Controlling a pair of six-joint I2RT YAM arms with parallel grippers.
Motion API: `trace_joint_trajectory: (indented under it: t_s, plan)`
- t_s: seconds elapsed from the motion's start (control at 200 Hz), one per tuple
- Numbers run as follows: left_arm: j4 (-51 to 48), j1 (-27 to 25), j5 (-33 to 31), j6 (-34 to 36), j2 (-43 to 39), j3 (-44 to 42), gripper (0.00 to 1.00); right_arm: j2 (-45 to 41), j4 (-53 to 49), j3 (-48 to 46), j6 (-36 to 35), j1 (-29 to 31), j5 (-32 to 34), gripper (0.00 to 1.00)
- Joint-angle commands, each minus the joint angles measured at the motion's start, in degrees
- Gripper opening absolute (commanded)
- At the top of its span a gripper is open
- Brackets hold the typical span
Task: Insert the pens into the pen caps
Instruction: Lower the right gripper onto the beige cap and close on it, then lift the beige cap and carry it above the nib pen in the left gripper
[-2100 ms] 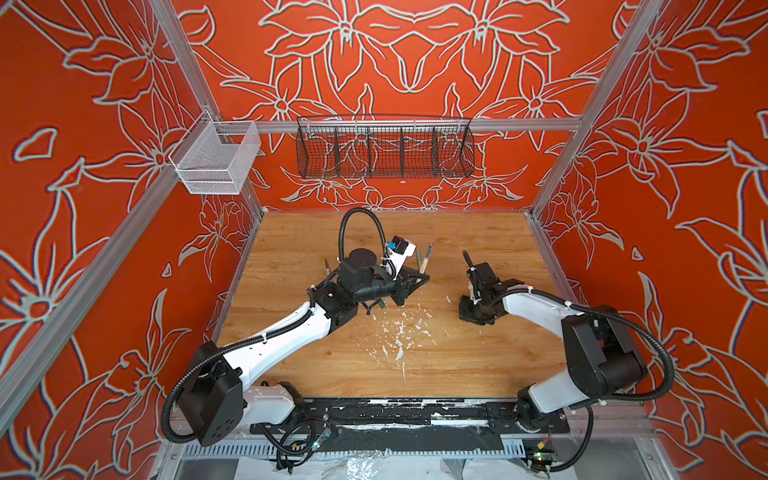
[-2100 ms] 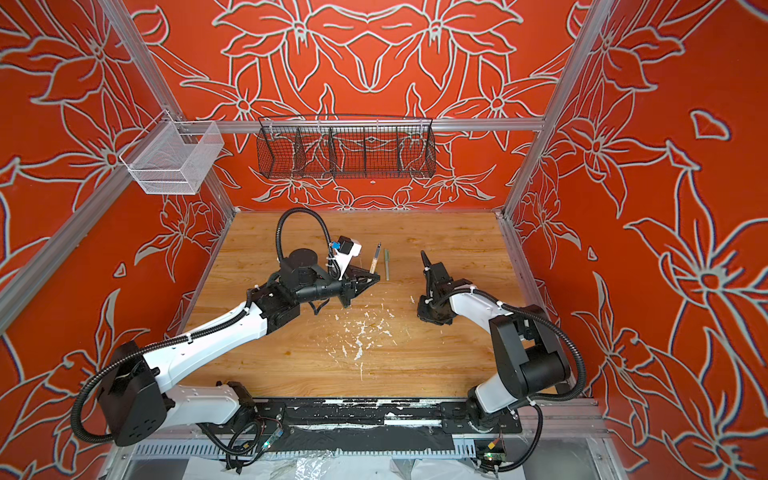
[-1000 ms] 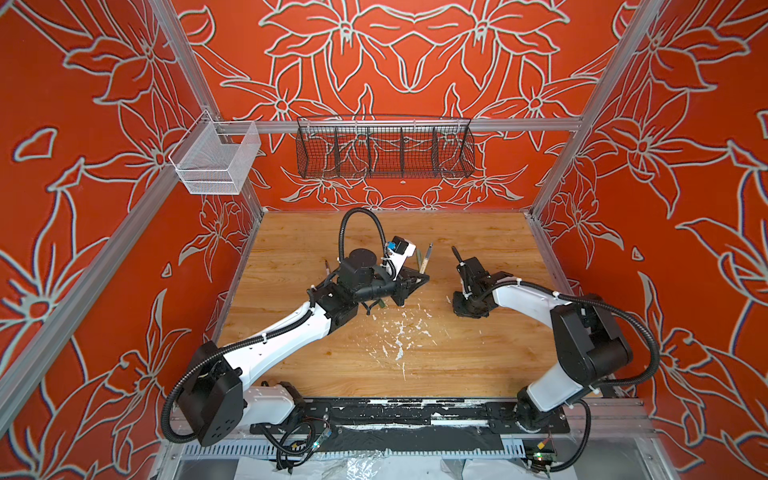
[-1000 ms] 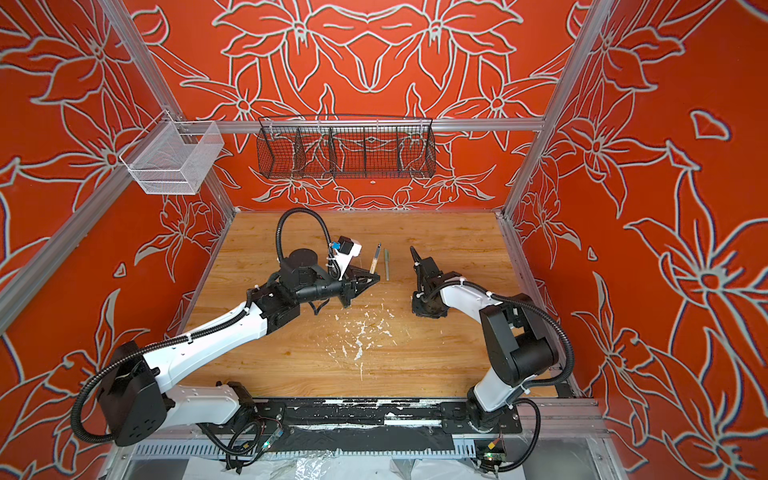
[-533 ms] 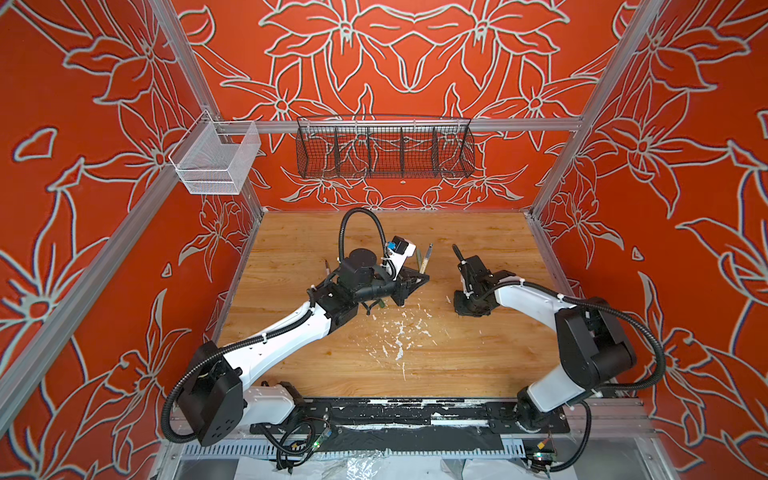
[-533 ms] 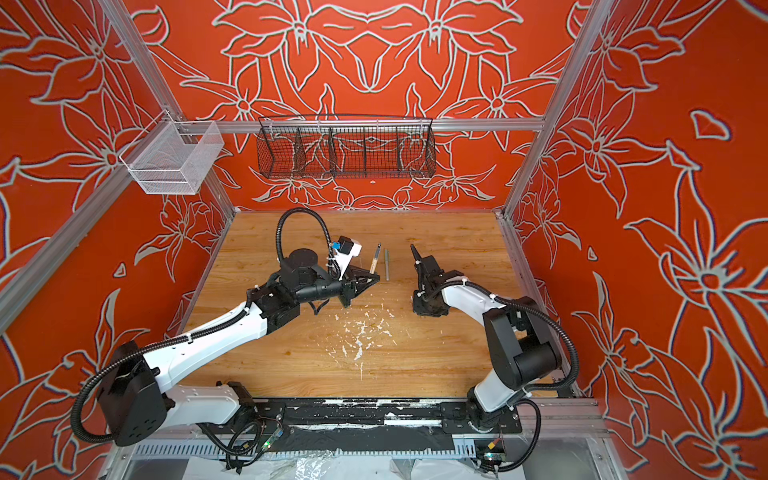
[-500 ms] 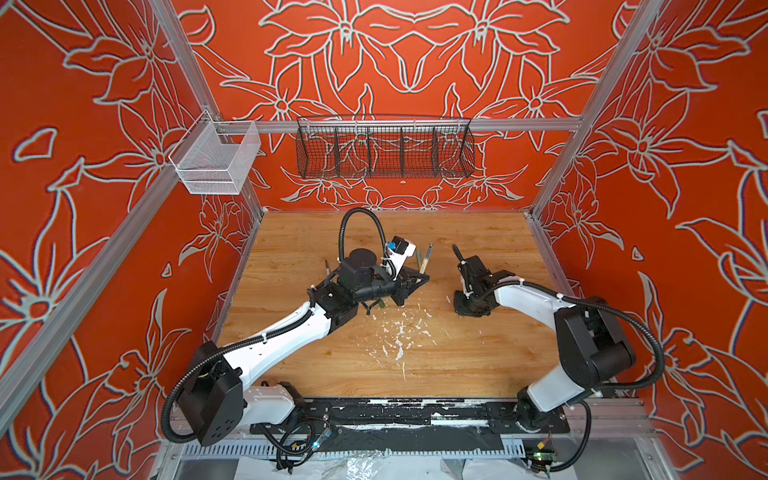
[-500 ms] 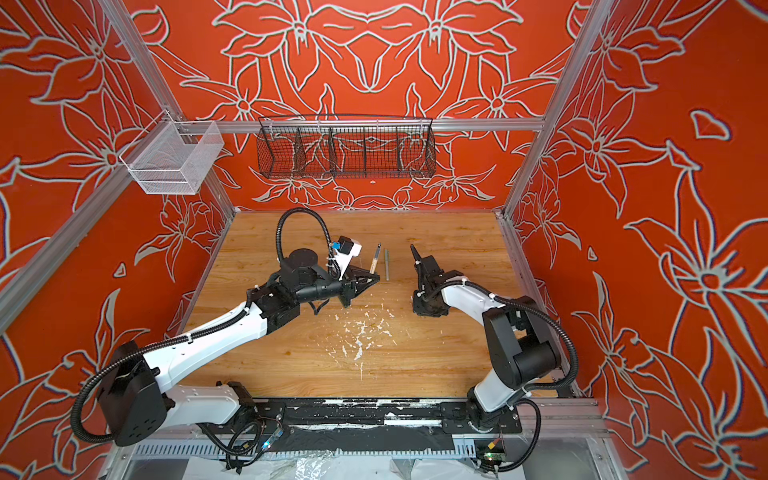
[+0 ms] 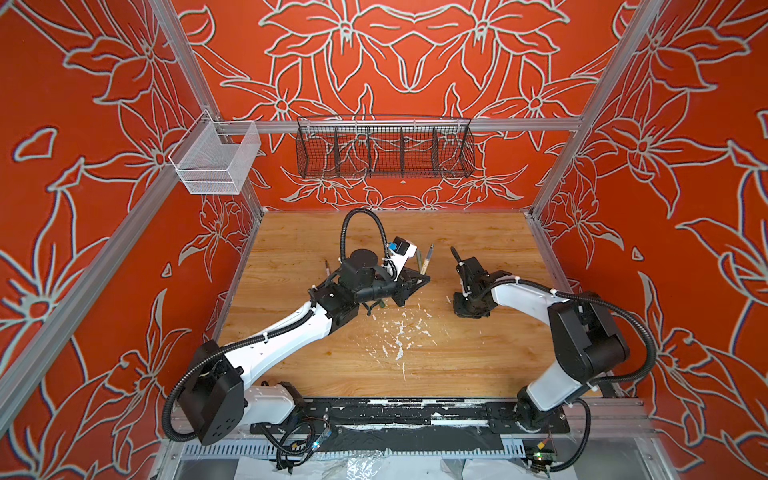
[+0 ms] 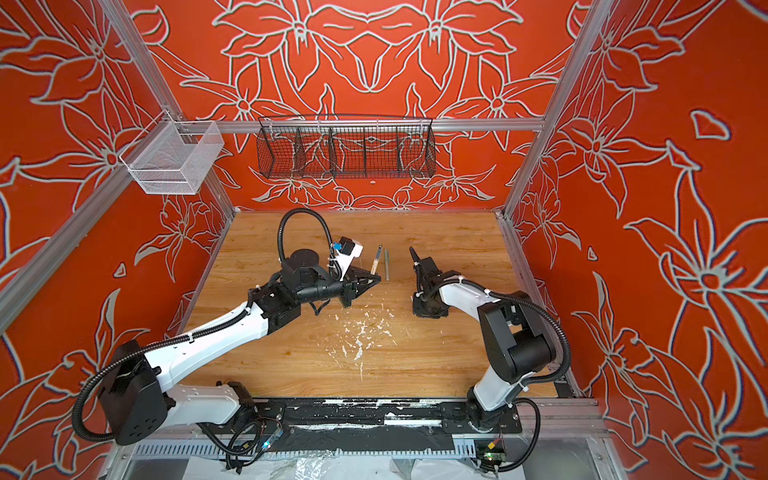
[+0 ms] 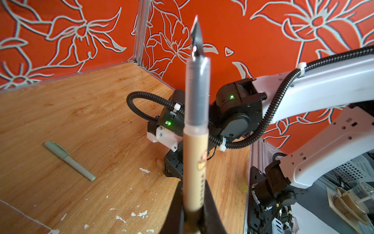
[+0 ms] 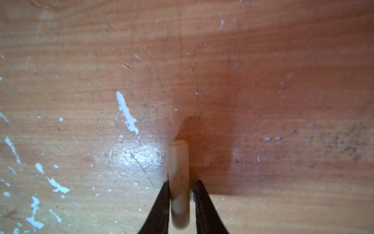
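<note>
Where the left wall's rail meets the corner post, item one: white mesh basket (image 9: 214, 162), hung on the rail, only its own mesh showing through its sides. Item two: black wire basket (image 9: 384, 147), hung on the back rail and split by dividers into compartments, with only the wall's flower pattern visible through the wire. Item three: left gripper (image 11: 194, 186), raised over the middle of the wooden table (image 9: 478, 353), its fingers (image 11: 174, 208) clamped on the tan pen (image 11: 195, 152), which sticks out beyond them with its dark pointed tip uncapped and away from the gripper. Item four: light green pen (image 10: 387, 264), cap on, lying flat on the table just beside the held pen's tip in both top views. Item five: white paint flecks (image 9: 399, 332), scattered on the boards between the two arms. Item six: right gripper (image 12: 180, 184), pointed down at the table, its fingers (image 12: 162, 202) drawn close on either side of the tan cap (image 12: 178, 162). One finger is against the cap and a sliver of gap shows at the other, so whether they pinch it cannot be told.
</note>
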Motion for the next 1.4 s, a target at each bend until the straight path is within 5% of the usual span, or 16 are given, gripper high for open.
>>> trace_joint_trajectory:
  t_s: [0.0,0.49,0.836,1.196,1.396]
  plan:
    - [0.66,-0.41,0.37,0.92,0.44,1.07,0.00,1.38,-0.56,1.38,-0.68,-0.23,1.63,0.22]
    - [0.55,-0.41,0.34,1.05,0.40,1.06,0.00,1.40,-0.30,2.56,-1.04,-0.23,1.31,0.14]
    - [0.75,-0.43,0.05,1.32,0.21,0.90,0.00,-7.66,3.10,1.81,-0.61,0.01,0.21,0.13]
    - [2.91,-0.50,-1.61,1.66,-0.87,-0.72,0.00,-30.11,23.68,-3.95,-0.43,0.96,-2.59,0.12]
    - [5.70,-0.50,-4.13,1.97,-2.80,-2.68,0.00,-35.41,34.43,-2.26,-1.86,3.29,-6.91,0.13]
